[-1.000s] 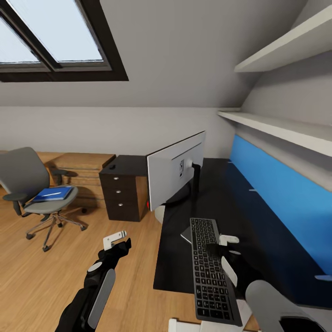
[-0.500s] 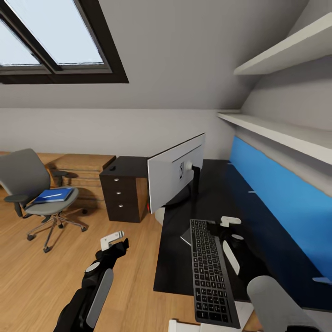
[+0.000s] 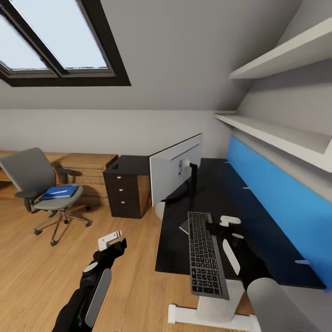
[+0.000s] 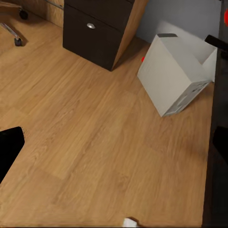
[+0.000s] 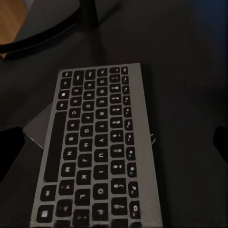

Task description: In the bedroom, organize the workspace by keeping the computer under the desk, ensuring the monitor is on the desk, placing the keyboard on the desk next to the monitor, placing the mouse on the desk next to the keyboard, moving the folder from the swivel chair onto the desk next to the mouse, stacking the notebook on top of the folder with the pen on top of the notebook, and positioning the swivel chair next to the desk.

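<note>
The keyboard [image 3: 204, 252] [image 5: 97, 147] lies lengthwise on the black desk [image 3: 258, 230], its near end hanging over the front edge. My right gripper [image 3: 227, 227] hovers open just right of its far end, apart from it. Behind it the monitor [image 3: 176, 172] stands on the desk. A white computer tower [image 4: 176, 76] sits on the floor by the desk's left edge. The grey swivel chair [image 3: 38, 183] stands far left with the blue folder [image 3: 60, 191] on its seat. My left gripper [image 3: 110, 240] hangs open over the wood floor.
A dark drawer cabinet [image 3: 125, 190] [image 4: 97, 28] stands left of the desk, with a small dark object [image 3: 114, 166] on top. A grey flat plate [image 5: 40, 126] pokes out under the keyboard's far corner. A blue panel [image 3: 272, 198] and white shelves [image 3: 276, 136] line the right wall.
The right gripper has drawn away from the keyboard's right edge toward its far end; the keyboard stays on the desk. The camera has pulled back and shifted, so the whole scene has slid.
</note>
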Robot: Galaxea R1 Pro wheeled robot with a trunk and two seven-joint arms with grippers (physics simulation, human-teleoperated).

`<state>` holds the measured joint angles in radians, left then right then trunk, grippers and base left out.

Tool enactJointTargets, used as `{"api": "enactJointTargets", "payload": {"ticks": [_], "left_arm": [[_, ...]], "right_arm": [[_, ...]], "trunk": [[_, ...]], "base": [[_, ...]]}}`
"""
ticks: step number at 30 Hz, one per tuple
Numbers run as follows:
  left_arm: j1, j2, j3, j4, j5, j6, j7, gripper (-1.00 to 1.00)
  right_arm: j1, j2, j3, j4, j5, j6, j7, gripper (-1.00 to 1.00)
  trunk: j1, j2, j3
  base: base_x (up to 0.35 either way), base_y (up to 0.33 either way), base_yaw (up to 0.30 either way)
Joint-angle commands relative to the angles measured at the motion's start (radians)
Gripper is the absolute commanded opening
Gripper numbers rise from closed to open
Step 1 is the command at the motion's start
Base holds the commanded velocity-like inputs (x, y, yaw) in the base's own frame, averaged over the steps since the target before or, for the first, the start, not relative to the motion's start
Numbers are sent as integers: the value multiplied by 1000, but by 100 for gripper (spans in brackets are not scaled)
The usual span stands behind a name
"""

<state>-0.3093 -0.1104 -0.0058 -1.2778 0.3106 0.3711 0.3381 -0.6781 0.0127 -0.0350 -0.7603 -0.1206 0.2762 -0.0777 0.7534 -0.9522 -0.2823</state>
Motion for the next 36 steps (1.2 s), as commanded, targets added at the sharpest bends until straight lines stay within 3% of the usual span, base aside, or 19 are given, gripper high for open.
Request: {"api": "enactJointTargets", "payload": {"ticks": [1, 3, 4, 7, 21, 36], "left_arm": [[-1, 0, 0, -2, 10, 4, 7, 100], [-1, 0, 0, -2, 10, 4, 7, 100], [-1, 0, 1, -4, 10, 4, 7, 100], [-1, 0, 2, -4, 10, 5, 7, 100], [-1, 1, 31, -12, 14, 8, 3, 100], [-1, 1, 49, -12, 30, 6, 1, 100]], "right_arm": [[0, 1, -1, -2, -16, 5, -5, 100], [0, 2, -1, -3, -30, 5, -5, 100], [0, 1, -1, -4, -62, 6, -5, 100], [0, 1, -1, -4, -78, 5, -5, 100], [0, 1, 0, -10, -94, 2, -5, 100], [0, 1, 1, -10, -94, 3, -5, 100]], "trunk": [[-4, 6, 2], [-12, 20, 8], [-16, 27, 11], [-27, 48, 21], [-81, 146, 73], [-81, 146, 82]], "base": [[-331, 0, 0], [-333, 0, 0], [-336, 0, 0], [-337, 0, 0], [-337, 0, -91], [-258, 27, -109]]}}
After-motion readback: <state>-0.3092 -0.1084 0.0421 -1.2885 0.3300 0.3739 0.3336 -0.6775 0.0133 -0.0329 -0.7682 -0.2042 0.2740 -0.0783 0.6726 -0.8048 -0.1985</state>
